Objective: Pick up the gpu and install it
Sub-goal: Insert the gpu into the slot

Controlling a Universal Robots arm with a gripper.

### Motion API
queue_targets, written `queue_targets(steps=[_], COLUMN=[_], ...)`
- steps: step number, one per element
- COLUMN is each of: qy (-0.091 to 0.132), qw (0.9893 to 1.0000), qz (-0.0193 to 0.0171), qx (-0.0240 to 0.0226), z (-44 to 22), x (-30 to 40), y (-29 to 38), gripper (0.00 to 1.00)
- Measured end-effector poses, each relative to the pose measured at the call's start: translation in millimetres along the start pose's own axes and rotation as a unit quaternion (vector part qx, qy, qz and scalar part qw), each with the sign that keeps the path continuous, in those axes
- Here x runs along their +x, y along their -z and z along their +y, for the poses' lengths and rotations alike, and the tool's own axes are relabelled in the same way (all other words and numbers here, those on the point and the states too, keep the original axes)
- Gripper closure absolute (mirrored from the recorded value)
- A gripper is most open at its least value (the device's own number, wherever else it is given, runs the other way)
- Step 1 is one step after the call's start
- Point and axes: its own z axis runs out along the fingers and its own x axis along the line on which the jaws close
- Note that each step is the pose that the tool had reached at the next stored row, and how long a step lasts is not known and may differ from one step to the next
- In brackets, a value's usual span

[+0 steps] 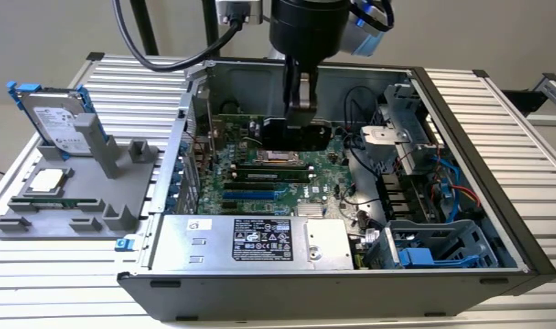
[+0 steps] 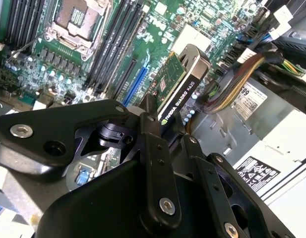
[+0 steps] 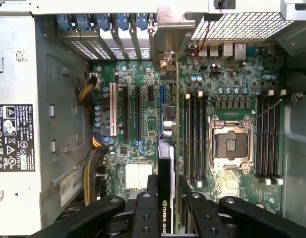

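My gripper point(image 2: 165, 130) is clamped on the gpu point(image 2: 181, 82), holding it on edge above the motherboard point(image 3: 143, 109) inside the case point(image 1: 497, 205). Pick-up is done; I judge the card not yet seated in a slot

Gpu point(image 2: 180, 82) on edge above motherboard, green-black.

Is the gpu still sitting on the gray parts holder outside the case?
No. In the second wrist view the gpu is clamped in the gripper, held above the motherboard inside the open case.
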Motion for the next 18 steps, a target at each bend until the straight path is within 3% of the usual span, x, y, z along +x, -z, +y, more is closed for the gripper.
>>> queue_targets(steps=[18], qy=[0.0], qw=[1.0], qz=[0.0003], qx=[0.0], z=[-0.1], x=[0.1], y=[-7.8], gripper=[1.0])
